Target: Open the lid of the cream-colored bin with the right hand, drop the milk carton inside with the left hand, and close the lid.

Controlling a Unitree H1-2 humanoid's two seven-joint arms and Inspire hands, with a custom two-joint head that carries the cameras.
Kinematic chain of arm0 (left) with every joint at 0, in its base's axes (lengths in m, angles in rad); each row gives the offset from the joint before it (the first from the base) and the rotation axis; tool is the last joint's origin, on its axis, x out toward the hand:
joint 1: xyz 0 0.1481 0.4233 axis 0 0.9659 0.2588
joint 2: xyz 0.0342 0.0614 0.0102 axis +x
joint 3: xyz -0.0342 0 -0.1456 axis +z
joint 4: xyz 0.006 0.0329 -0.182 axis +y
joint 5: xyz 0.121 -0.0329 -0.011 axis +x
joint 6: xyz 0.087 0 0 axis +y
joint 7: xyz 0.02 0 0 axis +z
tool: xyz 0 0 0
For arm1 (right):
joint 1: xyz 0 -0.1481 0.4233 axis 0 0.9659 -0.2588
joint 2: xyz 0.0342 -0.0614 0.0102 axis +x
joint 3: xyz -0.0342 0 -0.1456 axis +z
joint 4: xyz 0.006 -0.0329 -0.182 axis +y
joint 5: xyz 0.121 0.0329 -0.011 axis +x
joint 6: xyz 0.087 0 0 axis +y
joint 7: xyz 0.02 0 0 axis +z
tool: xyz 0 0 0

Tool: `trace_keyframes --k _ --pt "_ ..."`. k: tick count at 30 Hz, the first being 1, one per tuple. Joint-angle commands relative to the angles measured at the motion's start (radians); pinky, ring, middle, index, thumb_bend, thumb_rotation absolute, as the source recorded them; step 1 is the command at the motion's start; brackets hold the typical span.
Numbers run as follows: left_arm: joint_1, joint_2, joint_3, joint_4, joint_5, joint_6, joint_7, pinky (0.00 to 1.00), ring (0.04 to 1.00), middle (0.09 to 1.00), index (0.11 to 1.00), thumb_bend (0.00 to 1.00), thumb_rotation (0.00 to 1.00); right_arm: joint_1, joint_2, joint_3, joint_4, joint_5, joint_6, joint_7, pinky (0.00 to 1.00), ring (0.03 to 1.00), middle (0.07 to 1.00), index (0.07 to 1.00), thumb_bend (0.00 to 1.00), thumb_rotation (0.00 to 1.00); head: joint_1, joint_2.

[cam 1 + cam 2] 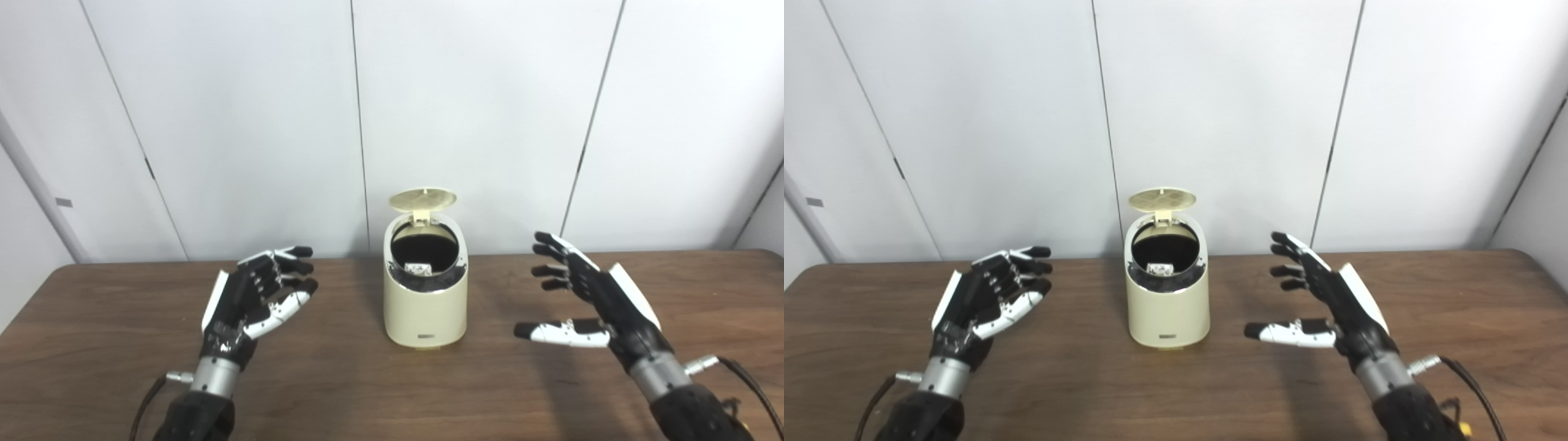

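Observation:
The cream-colored bin (424, 306) stands upright at the middle of the wooden table, its round lid (422, 199) tipped up at the back. Inside the dark opening lies the milk carton (419, 268), only its pale top showing. My left hand (260, 294) hovers over the table to the left of the bin, only slightly open, fingers curled, holding nothing. To the right of the bin my right hand (582, 294) is open, with its thumb pointing toward the bin; a clear gap separates each hand from the bin.
The brown table (392, 386) runs the full width of the view, its back edge against white wall panels (245, 122). Cables trail from both wrists near the bottom edge.

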Motion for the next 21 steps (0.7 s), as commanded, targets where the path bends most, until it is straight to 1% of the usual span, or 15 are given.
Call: trace_keyframes --k 1,2,5,9,13,15,17,19,21 --pt "0.001 -0.016 0.020 -0.018 0.014 -0.043 -0.003 0.55 0.654 0.726 0.714 0.59 0.09 -0.076 -0.019 -0.002 -0.020 -0.004 -0.007 0.006 0.68 0.772 0.877 0.889 0.70 0.23 0.003 0.001" --pt "0.009 -0.027 0.026 -0.018 0.012 -0.041 -0.004 0.53 0.636 0.717 0.728 0.60 0.09 -0.088 -0.019 -0.002 -0.018 -0.002 0.001 0.011 0.67 0.770 0.888 0.887 0.70 0.23 0.004 0.001" --pt "0.040 -0.051 0.041 -0.013 -0.016 -0.033 -0.030 0.51 0.620 0.708 0.741 0.60 0.08 -0.138 -0.014 0.002 -0.014 0.001 0.028 0.025 0.65 0.770 0.893 0.884 0.70 0.23 0.003 0.000" --pt "0.071 -0.073 0.049 0.019 -0.005 -0.071 -0.051 0.44 0.558 0.656 0.732 0.60 0.06 -0.209 -0.022 0.018 0.012 -0.015 0.020 0.036 0.62 0.771 0.872 0.875 0.71 0.24 0.000 -0.003" --pt "0.100 -0.094 0.051 0.058 0.006 -0.101 -0.064 0.38 0.495 0.599 0.697 0.60 0.03 -0.276 -0.019 0.046 0.011 -0.077 0.059 0.039 0.63 0.788 0.874 0.867 0.70 0.27 -0.002 -0.006" --pt "0.108 -0.097 0.048 0.074 0.020 -0.109 -0.067 0.37 0.476 0.580 0.682 0.59 0.04 -0.297 -0.019 0.057 0.014 -0.097 0.068 0.042 0.65 0.798 0.875 0.856 0.67 0.29 -0.004 -0.009" --pt "0.112 -0.097 0.040 0.114 0.040 -0.141 -0.076 0.37 0.471 0.572 0.671 0.59 0.04 -0.329 -0.015 0.072 0.030 -0.114 0.072 0.045 0.65 0.802 0.869 0.843 0.67 0.31 -0.006 -0.011" --pt "0.115 -0.099 0.037 0.142 0.051 -0.158 -0.083 0.37 0.472 0.570 0.663 0.59 0.04 -0.360 -0.013 0.089 0.042 -0.135 0.083 0.052 0.65 0.810 0.857 0.827 0.67 0.34 -0.008 -0.014" --pt "0.115 -0.104 0.037 0.161 0.058 -0.165 -0.086 0.39 0.490 0.580 0.660 0.61 0.06 -0.392 -0.013 0.110 0.059 -0.151 0.092 0.066 0.70 0.834 0.858 0.821 0.67 0.37 -0.013 -0.018"
